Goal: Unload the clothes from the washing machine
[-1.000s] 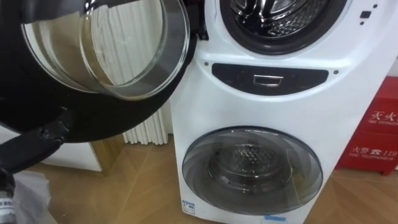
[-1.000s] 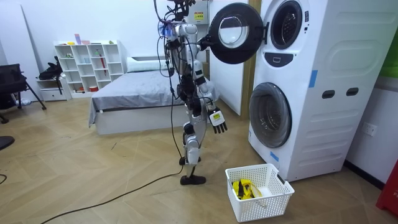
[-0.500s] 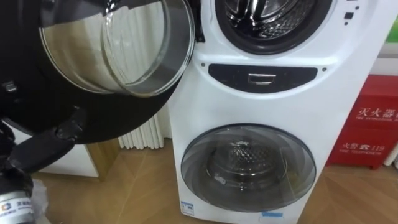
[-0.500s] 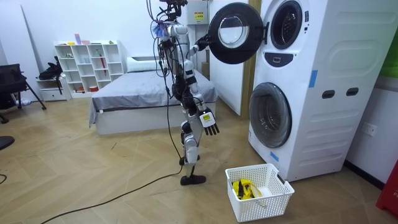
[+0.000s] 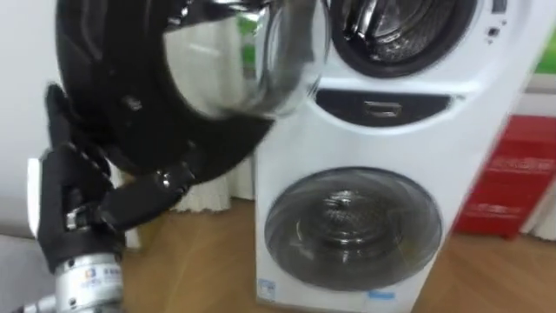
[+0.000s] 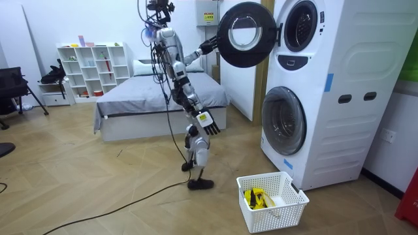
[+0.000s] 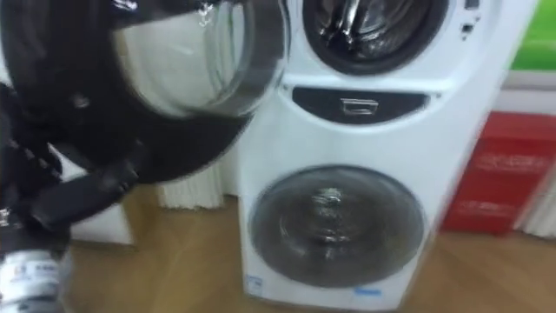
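Here, the robot: stands on the wooden floor (image 6: 98,189) in front of the washing machine (image 5: 434,148), leaning away from it, its left arm stretched up to the open upper door (image 5: 104,113).
Washing machine: a white stack of two front-loaders, with a dark panel (image 5: 382,108) between the two openings.
Upper door: round, with a broad black rim and a bulging clear glass bowl (image 5: 234,69) in its middle; it is swung wide open towards the robot's left.
Upper drum (image 5: 400,26): open, showing shiny metal inside.
Clothes: whether any lie in the upper drum cannot be told, as the lower part of its inside is not clear enough.
Lower door (image 5: 352,228): shut, round, with grey tinted glass and a ribbed drum showing behind it.
Left hand (image 5: 69,209): black, at the lower edge of the open door; its fingers reach up fairly straight beside the rim and the thumb lies against the rim's underside; it clasps nothing.
Right hand (image 6: 208,124): hangs low by the robot's hip, fingers loose and spread, empty.
Basket (image 6: 290,196): white, latticed, on the floor near the machine's foot, with something yellow (image 6: 256,197) in it.
Red box (image 5: 512,183): on the floor just right of the machine.
Behind the robot: a grey bed (image 6: 144,98) and a white shelf (image 6: 88,68) against the wall.
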You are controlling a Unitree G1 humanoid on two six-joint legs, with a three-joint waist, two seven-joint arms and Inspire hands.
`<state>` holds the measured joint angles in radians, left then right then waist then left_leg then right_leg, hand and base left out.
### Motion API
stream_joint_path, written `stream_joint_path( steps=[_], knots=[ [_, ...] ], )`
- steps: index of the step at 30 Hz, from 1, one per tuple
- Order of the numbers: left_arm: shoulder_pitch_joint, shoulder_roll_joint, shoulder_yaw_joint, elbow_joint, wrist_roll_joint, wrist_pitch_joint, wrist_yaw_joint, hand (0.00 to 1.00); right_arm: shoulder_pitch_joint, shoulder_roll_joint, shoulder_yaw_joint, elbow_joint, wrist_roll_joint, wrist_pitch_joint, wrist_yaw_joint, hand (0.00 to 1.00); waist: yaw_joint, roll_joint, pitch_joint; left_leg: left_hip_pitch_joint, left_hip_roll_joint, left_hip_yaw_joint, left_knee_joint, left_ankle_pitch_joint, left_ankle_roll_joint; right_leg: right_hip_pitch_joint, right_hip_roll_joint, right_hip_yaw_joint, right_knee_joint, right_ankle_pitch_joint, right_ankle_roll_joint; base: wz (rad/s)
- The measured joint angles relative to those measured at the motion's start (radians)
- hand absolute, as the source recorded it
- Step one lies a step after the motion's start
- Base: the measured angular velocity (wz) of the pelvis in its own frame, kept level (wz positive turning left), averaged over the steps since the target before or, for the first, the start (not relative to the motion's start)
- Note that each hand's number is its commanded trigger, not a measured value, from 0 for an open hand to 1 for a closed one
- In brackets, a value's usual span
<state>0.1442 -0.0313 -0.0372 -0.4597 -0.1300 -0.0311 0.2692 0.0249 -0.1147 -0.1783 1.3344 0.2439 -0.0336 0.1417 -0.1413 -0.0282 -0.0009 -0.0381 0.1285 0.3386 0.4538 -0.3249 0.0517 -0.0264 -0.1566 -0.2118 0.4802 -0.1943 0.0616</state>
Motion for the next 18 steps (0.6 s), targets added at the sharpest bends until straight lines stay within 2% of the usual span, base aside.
stream_joint_path(
  steps=[1,2,3,4,5,6,7,8,9,10,11,12,13,14,15,16,17,18],
  knots=[
    [0.002,-0.004,-0.048,0.003,-0.022,0.009,-0.008,0.00,0.001,-0.012,0.010,-0.001,0.004,-0.001,-0.011,0.00,0.012,0.000,-0.0125,0.047,-0.004,0.108,-0.115,0.044,-0.016,-0.016,0.003,-0.006,0.011,0.003,-0.010,0.44],
    [0.001,-0.004,-0.075,0.003,-0.029,0.013,-0.018,0.00,0.001,-0.014,0.025,-0.003,0.005,-0.001,-0.018,0.00,0.020,-0.007,-0.0182,0.067,-0.013,0.151,-0.164,0.066,-0.032,-0.021,0.011,-0.005,0.003,0.017,-0.018,0.40],
    [-0.004,-0.001,-0.127,0.000,-0.033,0.021,-0.052,0.00,0.002,-0.018,0.043,-0.009,0.012,-0.006,-0.030,0.00,0.048,-0.022,-0.0145,0.083,-0.065,0.172,-0.215,0.108,-0.058,-0.038,0.025,0.028,-0.080,0.142,-0.012,0.17],
    [-0.007,-0.004,-0.177,0.003,-0.031,0.024,-0.079,0.00,0.000,-0.023,0.049,-0.015,0.012,-0.007,-0.041,0.00,0.070,-0.023,-0.0153,0.065,-0.103,0.158,-0.216,0.154,0.005,-0.050,0.021,0.025,-0.128,0.151,-0.010,0.00],
    [-0.005,-0.002,-0.196,0.004,-0.032,0.028,-0.082,0.00,0.001,-0.020,0.049,-0.025,0.012,-0.007,-0.049,0.00,0.067,-0.007,-0.0219,0.057,-0.104,0.159,-0.214,0.143,0.036,-0.036,0.030,0.056,-0.162,0.156,0.002,-0.23],
    [-0.005,0.004,-0.223,0.023,-0.046,0.035,-0.087,0.00,0.009,-0.010,0.055,-0.060,0.012,-0.003,-0.058,0.00,0.052,0.033,-0.0318,0.072,-0.059,0.285,-0.235,0.136,0.054,0.001,0.059,0.067,-0.169,0.135,-0.022,-0.06],
    [-0.007,0.005,-0.259,0.058,-0.103,0.036,-0.116,0.00,0.043,-0.009,0.074,-0.090,0.030,0.008,-0.064,0.00,0.062,0.040,-0.0456,0.108,-0.067,0.295,-0.263,0.139,-0.114,-0.001,0.075,0.065,-0.092,0.078,-0.056,0.00],
    [-0.028,0.015,-0.286,0.071,-0.119,0.039,-0.144,0.00,0.055,-0.002,0.075,-0.096,0.035,0.012,-0.068,0.00,0.075,0.024,-0.0424,0.082,-0.074,0.198,-0.177,0.124,-0.132,-0.019,0.069,0.084,-0.028,0.057,-0.032,-0.43],
    [-0.083,0.031,-0.335,0.088,-0.149,0.038,-0.200,0.00,0.045,0.005,0.075,-0.093,0.031,0.032,-0.069,0.00,0.141,0.004,-0.0229,0.010,-0.067,-0.084,0.066,0.030,-0.076,-0.109,0.049,0.127,0.131,0.027,0.008,-0.68],
    [-0.106,0.055,-0.336,0.096,-0.177,0.031,-0.254,0.00,0.019,0.015,0.092,-0.101,0.034,0.044,-0.065,0.00,0.100,0.003,-0.0177,-0.026,-0.065,-0.109,0.126,-0.082,-0.034,-0.145,0.015,0.119,0.212,-0.021,0.015,-0.61],
    [-0.104,0.066,-0.335,0.105,-0.190,0.035,-0.273,0.00,0.025,0.021,0.108,-0.115,0.032,0.047,-0.058,0.00,0.061,-0.015,-0.0161,-0.018,-0.052,-0.070,0.127,-0.084,-0.031,-0.132,0.003,0.105,0.211,-0.050,0.011,0.00],
    [-0.109,0.071,-0.343,0.109,-0.197,0.051,-0.314,0.00,0.050,0.017,0.119,-0.164,0.026,0.048,-0.034,0.00,0.014,0.003,-0.0224,0.007,-0.003,0.021,0.092,-0.086,-0.029,-0.106,0.006,0.067,0.191,-0.080,0.002,-0.12],
    [-0.121,0.074,-0.362,0.115,-0.231,0.054,-0.363,0.00,0.054,0.004,0.131,-0.187,0.026,0.048,-0.035,0.00,0.004,0.013,-0.0159,0.054,-0.002,0.116,-0.006,-0.058,-0.057,-0.095,0.010,0.059,0.138,-0.082,0.004,-0.34],
    [-0.127,0.077,-0.374,0.118,-0.244,0.056,-0.387,0.00,0.054,-0.007,0.150,-0.193,0.026,0.048,-0.041,0.00,-0.001,0.013,-0.0218,0.077,-0.005,0.164,-0.062,-0.034,-0.062,-0.081,0.013,0.054,0.096,-0.077,0.004,-0.65],
    [-0.144,0.089,-0.393,0.118,-0.274,0.066,-0.435,0.00,0.049,-0.025,0.191,-0.196,0.026,0.048,-0.045,0.00,-0.018,0.029,-0.0171,0.113,-0.023,0.216,-0.155,0.027,-0.066,-0.043,0.022,0.032,-0.008,-0.049,0.002,-0.73],
    [-0.168,0.108,-0.409,0.117,-0.276,0.083,-0.484,0.00,0.044,-0.027,0.218,-0.196,0.024,0.048,-0.043,0.00,-0.016,0.019,-0.0052,0.134,-0.064,0.217,-0.207,0.073,-0.052,-0.017,0.035,0.032,-0.103,0.033,-0.006,-0.90],
    [-0.170,0.120,-0.410,0.119,-0.279,0.090,-0.507,0.00,0.040,-0.028,0.230,-0.195,0.022,0.048,-0.040,0.00,-0.011,0.017,-0.0026,0.141,-0.082,0.205,-0.220,0.074,-0.046,-0.006,0.037,0.031,-0.141,0.023,-0.020,-1.24],
    [-0.168,0.142,-0.413,0.132,-0.280,0.114,-0.540,0.00,0.036,-0.035,0.237,-0.198,0.011,0.048,-0.032,0.00,-0.017,0.041,0.0026,0.150,-0.091,0.103,-0.234,0.071,-0.041,0.008,0.067,0.048,-0.191,0.059,-0.025,-1.16]
  ],
)
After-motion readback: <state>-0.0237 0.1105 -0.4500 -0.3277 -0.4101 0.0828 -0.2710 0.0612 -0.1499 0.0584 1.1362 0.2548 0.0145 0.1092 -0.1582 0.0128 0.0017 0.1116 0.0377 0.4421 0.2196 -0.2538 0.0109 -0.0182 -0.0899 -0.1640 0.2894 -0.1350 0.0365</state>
